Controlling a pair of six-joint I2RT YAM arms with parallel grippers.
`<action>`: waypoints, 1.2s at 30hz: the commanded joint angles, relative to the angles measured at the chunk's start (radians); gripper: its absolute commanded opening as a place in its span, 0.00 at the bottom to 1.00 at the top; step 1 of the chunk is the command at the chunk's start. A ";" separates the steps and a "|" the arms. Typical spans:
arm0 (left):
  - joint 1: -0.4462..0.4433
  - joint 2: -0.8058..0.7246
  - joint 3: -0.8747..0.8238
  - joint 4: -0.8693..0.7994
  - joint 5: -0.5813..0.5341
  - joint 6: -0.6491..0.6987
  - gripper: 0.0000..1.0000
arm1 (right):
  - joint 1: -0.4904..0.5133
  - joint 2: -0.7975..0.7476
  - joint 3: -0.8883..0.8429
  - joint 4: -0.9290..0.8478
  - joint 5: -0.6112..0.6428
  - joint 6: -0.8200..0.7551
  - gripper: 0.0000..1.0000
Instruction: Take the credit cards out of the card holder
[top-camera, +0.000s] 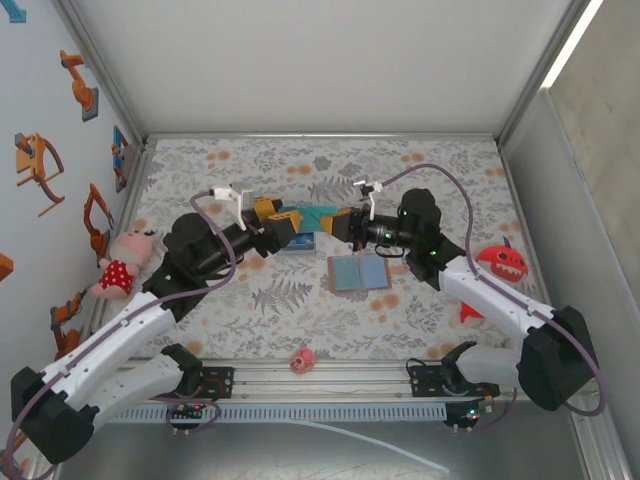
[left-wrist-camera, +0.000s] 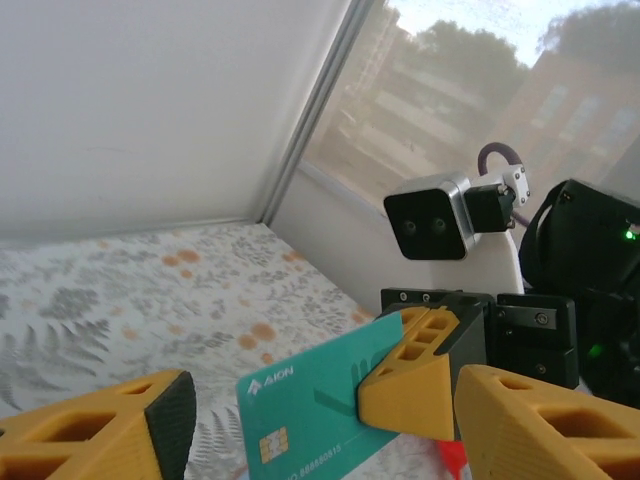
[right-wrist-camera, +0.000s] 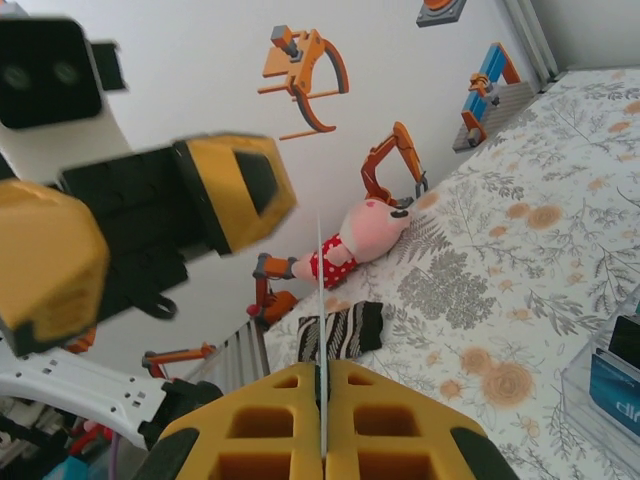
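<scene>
Two end effectors met in the air above the middle of the floral counter (top-camera: 250, 320). The right end effector (top-camera: 343, 222) was clamped on one end of a teal credit card (top-camera: 318, 214), its yellow fingers (left-wrist-camera: 405, 385) pressed together on the card. The left end effector (top-camera: 285, 226) had its jaws spread wide to either side of the card's other end, with gaps visible on both sides in the left wrist view. The card holder (top-camera: 358, 271) lay open and flat on the counter, just nearer than the right end effector, pale pockets up. A dark blue card (right-wrist-camera: 612, 375) stood in a clear tray (right-wrist-camera: 580, 400) beside it.
</scene>
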 joint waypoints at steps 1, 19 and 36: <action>0.006 0.001 0.130 -0.360 0.071 0.264 0.70 | 0.013 -0.044 0.079 -0.238 -0.041 -0.183 0.00; 0.004 0.214 0.364 -0.674 0.324 0.498 0.57 | 0.032 -0.041 0.214 -0.667 -0.180 -0.523 0.00; 0.004 0.311 0.400 -0.708 0.508 0.566 0.34 | 0.034 -0.014 0.221 -0.686 -0.221 -0.549 0.00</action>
